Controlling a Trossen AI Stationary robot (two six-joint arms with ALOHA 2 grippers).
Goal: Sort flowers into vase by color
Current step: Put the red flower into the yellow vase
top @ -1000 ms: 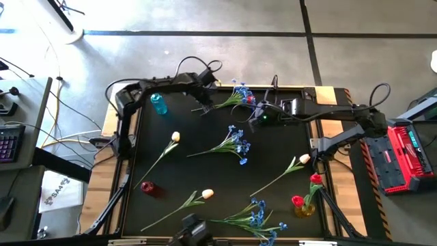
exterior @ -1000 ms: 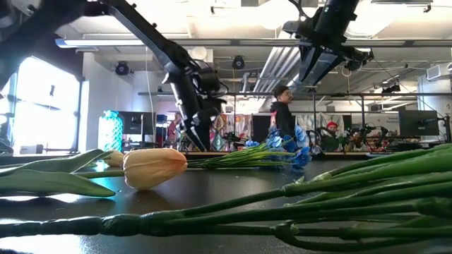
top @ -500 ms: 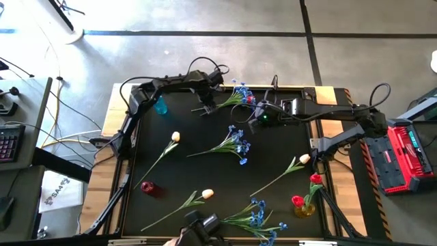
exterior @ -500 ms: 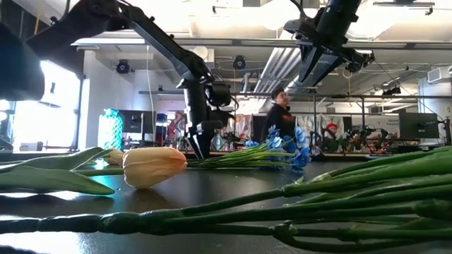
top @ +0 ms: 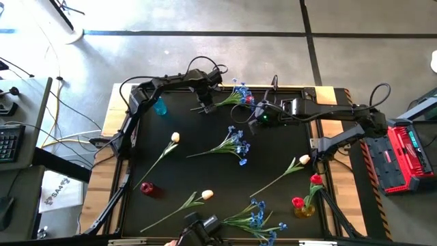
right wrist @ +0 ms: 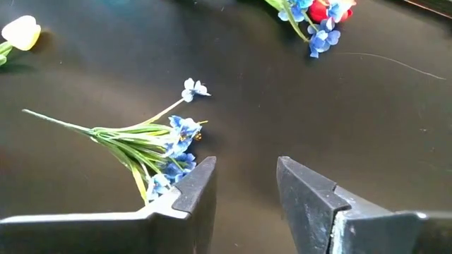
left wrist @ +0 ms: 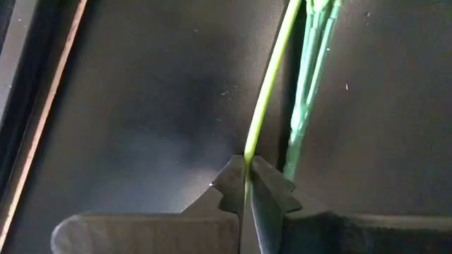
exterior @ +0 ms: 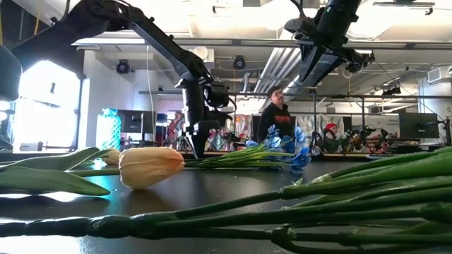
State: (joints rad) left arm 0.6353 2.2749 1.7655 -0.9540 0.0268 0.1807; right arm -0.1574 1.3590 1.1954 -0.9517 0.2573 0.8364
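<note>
From my remote station I see the left gripper pinched tight on a thin green stem, its two dark fingers meeting on it with no gap. The stem runs straight out ahead of the fingertips, its long axis in line with the gripper, with a second bundle of deeper green stalks lying just beside it on the black table. In the high view that gripper sits at the far edge of the table, holding the tail end of the blue spray, whose blossoms lie toward the right arm's side; a red bloom shows among those blossoms, and I cannot tell whether the pinched stem belongs to it or to the blue spray. I judge a lift must follow the stem's length, since the head trails well away from the grip. The right gripper hovers above the table's middle with its fingers apart and nothing between them, near another blue spray below it. Farther across lie cream tulips, more blue sprays and a yellow vase already holding red tulips; a small blue vase stands near the left arm, a red vase well apart. In the low view a person stands beyond the table.
</note>
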